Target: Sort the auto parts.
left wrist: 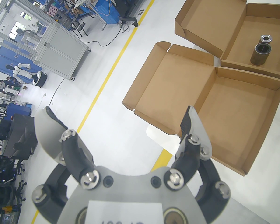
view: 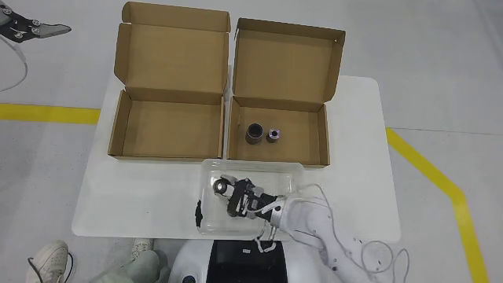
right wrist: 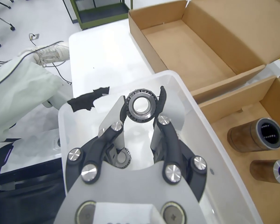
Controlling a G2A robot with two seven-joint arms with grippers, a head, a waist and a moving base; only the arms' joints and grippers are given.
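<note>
My right gripper [right wrist: 141, 101] is shut on a steel roller bearing [right wrist: 141, 107] and holds it inside the clear plastic bin [right wrist: 193, 108]; in the top view this gripper [view: 223, 185] is in the bin's left part. A second bearing [right wrist: 124, 157] lies on the bin floor beneath the fingers. The right cardboard box [view: 310, 137] holds a dark sleeve [view: 255, 134] and a smaller bushing [view: 273, 134]. The left cardboard box [view: 169, 130] has nothing in it. My left gripper [left wrist: 117, 117] is open and holds nothing; it hangs over the floor, far left of the table [view: 38, 23].
Both boxes stand side by side at the back of the white table [view: 357, 157] with lids folded up. The bin [view: 291, 169] sits at the front edge. A strip of black tape [right wrist: 88, 100] sticks to the bin's rim. Bare table lies on either side of the bin.
</note>
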